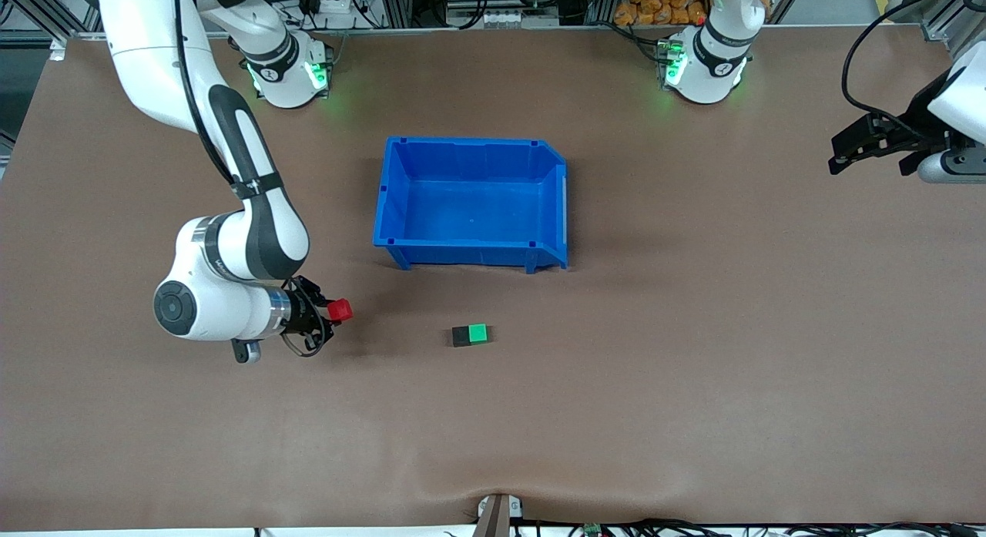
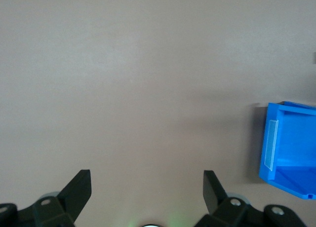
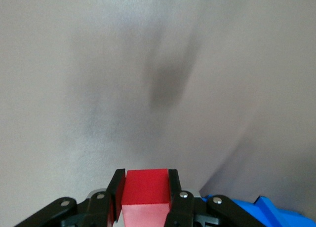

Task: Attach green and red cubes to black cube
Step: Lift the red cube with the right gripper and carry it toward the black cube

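Observation:
The green cube (image 1: 479, 333) sits flush against the black cube (image 1: 461, 336) on the table, nearer to the front camera than the blue bin (image 1: 471, 206). My right gripper (image 1: 335, 312) is shut on the red cube (image 1: 340, 310) and holds it above the table toward the right arm's end, apart from the joined pair. The right wrist view shows the red cube (image 3: 146, 190) clamped between both fingers. My left gripper (image 1: 836, 156) is open and empty, raised above the left arm's end of the table; in its wrist view the left gripper (image 2: 147, 180) has bare table between the fingers.
The blue bin is empty and stands at the table's middle; it also shows in the left wrist view (image 2: 291, 150). A clamp (image 1: 497, 514) sits at the table's front edge.

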